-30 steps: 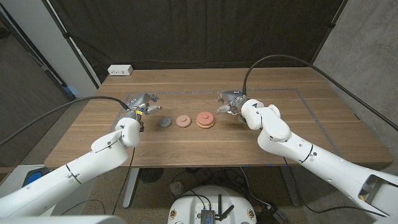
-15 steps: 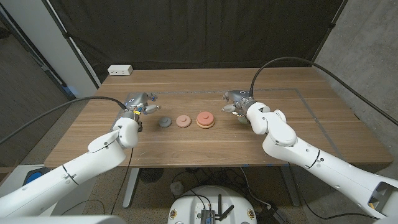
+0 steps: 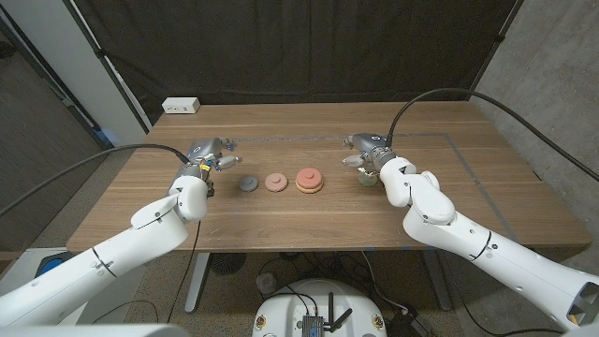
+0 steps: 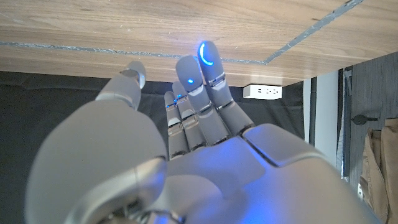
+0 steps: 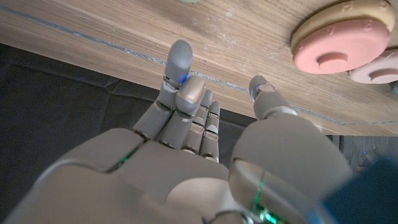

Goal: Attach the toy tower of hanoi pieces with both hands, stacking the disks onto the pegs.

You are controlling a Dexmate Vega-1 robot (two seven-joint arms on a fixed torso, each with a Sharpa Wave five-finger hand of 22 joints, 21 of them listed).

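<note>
Three toy pieces lie in a row at mid-table: a small grey disk (image 3: pixel 249 183), a pink disk (image 3: pixel 274 182), and a larger pink disk on a tan one (image 3: pixel 309 180). A small greenish piece (image 3: pixel 367 180) sits on the table just right of them, beside my right wrist. My right hand (image 3: pixel 363 151) hovers behind and to the right of the stacked disk (image 5: pixel 339 40), fingers (image 5: pixel 180 62) partly curled and holding nothing. My left hand (image 3: pixel 208 155) is left of the grey disk, apart from it, with its fingers (image 4: pixel 208 62) partly curled and nothing in them.
A white power strip (image 3: pixel 181 106) lies at the table's back left corner. A thin taped line (image 3: pixel 468 159) marks out a rectangle on the wooden top. A black curtain hangs behind the table.
My right hand has drawn away to the right from the stacked disk, uncovering the greenish piece. My left hand has stayed where it was. The disks have not moved.
</note>
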